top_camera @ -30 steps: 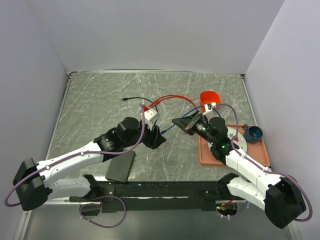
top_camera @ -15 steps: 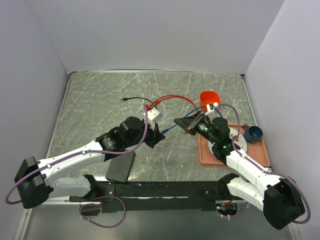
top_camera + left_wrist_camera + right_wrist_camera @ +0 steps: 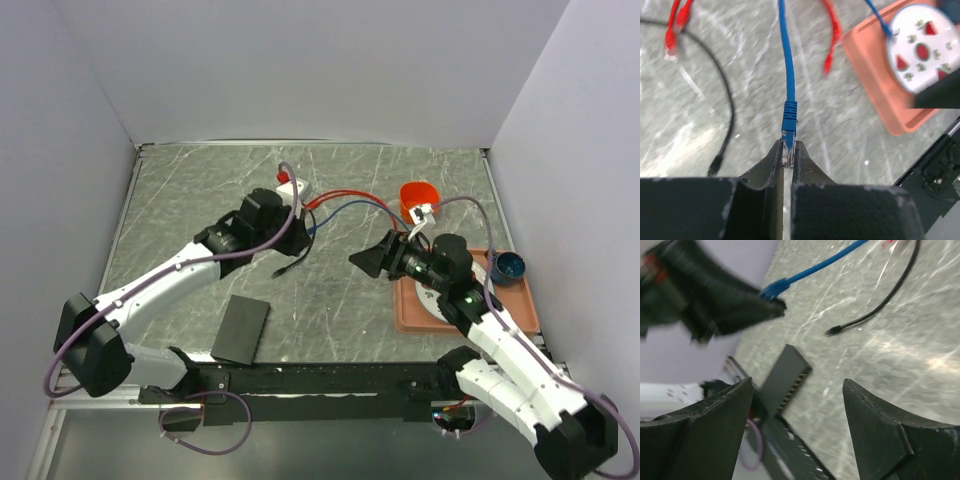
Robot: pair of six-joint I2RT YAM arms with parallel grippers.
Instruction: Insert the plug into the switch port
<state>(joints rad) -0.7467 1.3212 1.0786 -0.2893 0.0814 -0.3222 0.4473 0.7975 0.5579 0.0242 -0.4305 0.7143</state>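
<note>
The blue cable's clear plug [image 3: 786, 149] is pinched between the fingertips of my left gripper [image 3: 786, 151], which is shut on it; the blue boot and cable [image 3: 788, 75] run away from the jaws. From the top view, that left gripper [image 3: 303, 229] hovers over the middle-left of the table. The flat black switch box [image 3: 241, 328] lies near the front edge, and its row of ports [image 3: 798, 381] shows in the right wrist view. My right gripper [image 3: 369, 256] stands open and empty.
A salmon tray [image 3: 510, 318] at the right holds a white plate [image 3: 922, 47] and a blue cup [image 3: 508, 266]. An orange cup [image 3: 418, 193] stands behind it. Red cables [image 3: 345, 195] and a loose black cable [image 3: 290, 262] lie on the table.
My left gripper shut on the blue plug and carried it back and to the left. My right gripper opened, let go of the cable and drew back slightly.
</note>
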